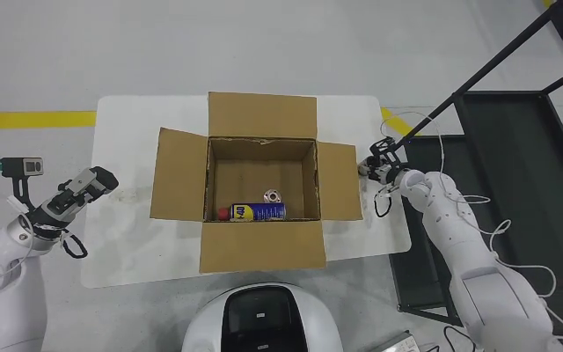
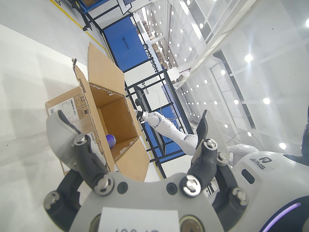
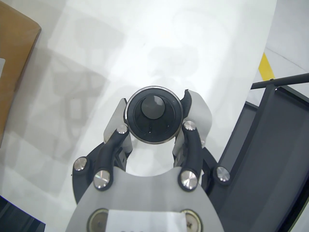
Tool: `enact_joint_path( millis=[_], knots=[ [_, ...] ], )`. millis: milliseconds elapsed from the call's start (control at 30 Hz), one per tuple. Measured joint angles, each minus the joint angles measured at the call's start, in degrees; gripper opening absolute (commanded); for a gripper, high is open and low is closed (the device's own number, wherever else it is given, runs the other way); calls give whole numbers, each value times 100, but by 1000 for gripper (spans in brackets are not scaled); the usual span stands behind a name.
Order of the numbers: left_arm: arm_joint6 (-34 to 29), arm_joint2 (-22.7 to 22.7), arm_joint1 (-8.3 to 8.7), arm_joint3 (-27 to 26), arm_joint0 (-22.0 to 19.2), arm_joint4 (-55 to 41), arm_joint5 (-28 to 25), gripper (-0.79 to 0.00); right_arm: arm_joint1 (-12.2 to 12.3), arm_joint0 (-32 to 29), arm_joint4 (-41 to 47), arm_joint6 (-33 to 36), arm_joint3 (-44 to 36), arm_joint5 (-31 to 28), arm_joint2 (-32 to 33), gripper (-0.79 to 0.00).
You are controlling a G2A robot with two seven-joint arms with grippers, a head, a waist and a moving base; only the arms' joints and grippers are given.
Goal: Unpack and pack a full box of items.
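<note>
The brown cardboard box stands open in the middle of the top view with its four flaps folded outward. On its floor, near the lower wall, a blue and yellow spray can lies on its side, with a small round metal part just above it. One item is still out: a round, hollow black cylinder with a metal rim is clamped between the fingers of the right gripper. That gripper hangs just off the right-hand flap, over the bare right strip of the white table. The left gripper sits near the left edge of the frame, well apart from the box, its fingers spread and holding nothing. The step in hand looks like packing, with the cylinder due to be set down in the box. To do it well, carry the cylinder over the box and lower it inside before parting the fingers, since a round thing released too high would likely roll. The spot should keep off the flap and clear of the can and the metal part. Beyond the table's right edge stands a dark metal rack. The can and the metal part are already packed and stay in the box
</note>
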Motion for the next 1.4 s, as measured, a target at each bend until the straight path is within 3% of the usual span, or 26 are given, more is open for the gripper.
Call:
enact_joint_path(
  millis=[200,433,633,767,933,1133,1400],
  knots=[
    [0,0,0,0,0,0,0,0,218,-411,-255,-382,-754,156,419,-785],
    [0,0,0,0,0,0,0,0,519,-1762,-318,-406,-3076,448,1388,-785],
    [0,0,0,0,0,0,0,0,617,-2747,-139,-37,-5122,-17,1808,-785],
    [0,0,0,0,0,0,0,0,622,-2882,-41,281,-5919,-398,1642,-785],
    [0,0,0,0,0,0,0,0,567,-2676,-47,713,-6375,-485,1061,-785],
    [0,0,0,0,0,0,0,0,467,-2193,88,1062,-6228,-442,358,-785],
    [0,0,0,0,0,0,0,0,458,-2140,110,1077,-6179,-439,303,-785]
  ],
)
